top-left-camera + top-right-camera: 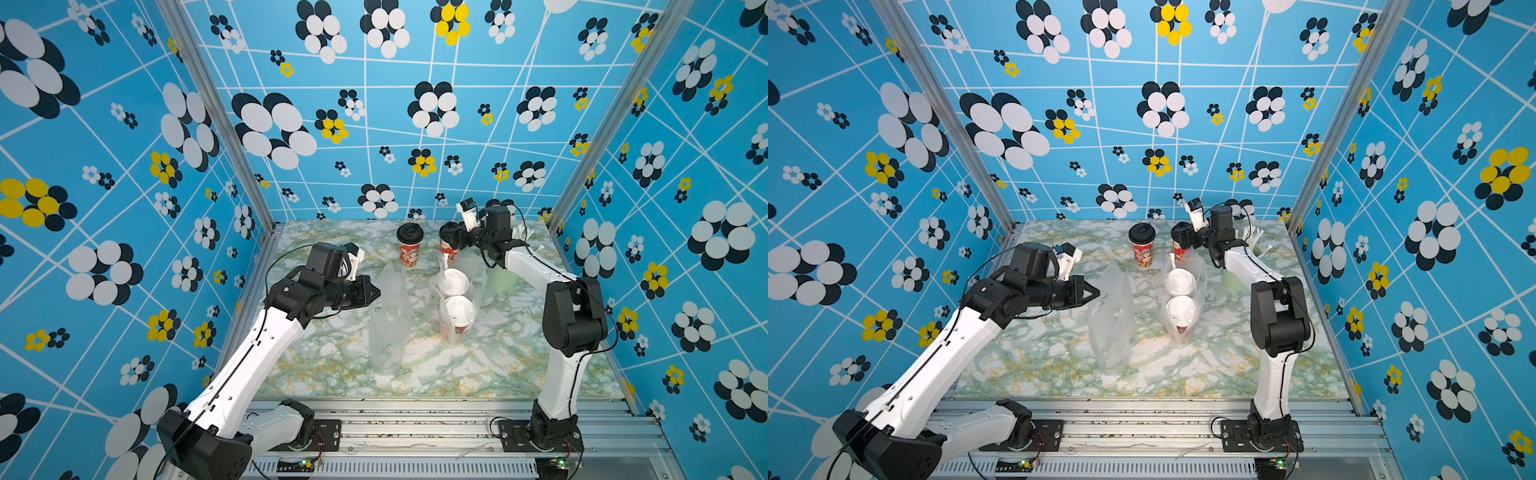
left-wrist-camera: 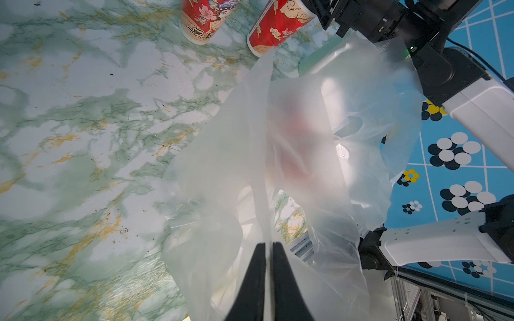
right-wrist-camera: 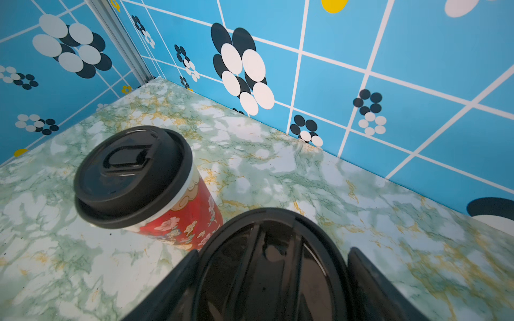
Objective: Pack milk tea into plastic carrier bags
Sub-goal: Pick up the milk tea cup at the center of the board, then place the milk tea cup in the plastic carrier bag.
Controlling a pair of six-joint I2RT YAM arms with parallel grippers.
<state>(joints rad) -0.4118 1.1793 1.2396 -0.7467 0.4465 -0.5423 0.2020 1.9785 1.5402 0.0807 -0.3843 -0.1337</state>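
Top view: left gripper [image 1: 375, 293] sits at the rim of the empty carrier bag [image 1: 388, 328], just beside the packed bag [image 1: 478, 291] holding two white-lid cups [image 1: 458, 311]. Left wrist: its jaws are pinched on that empty bag's film; right wrist: right gripper [image 3: 274, 251] straddles a black-lid cup [image 3: 267, 278], can't tell if it's squeezing; other black-lid cup [image 3: 133, 178] just beside.

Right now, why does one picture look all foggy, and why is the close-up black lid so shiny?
Left wrist view: the empty plastic bag hangs right in front of the lens, so it looks milky and soft; right wrist view: the near black lid is glossy and mirrors streaks of light, while the far cup looks sharp; top views: even light, soft shadows.
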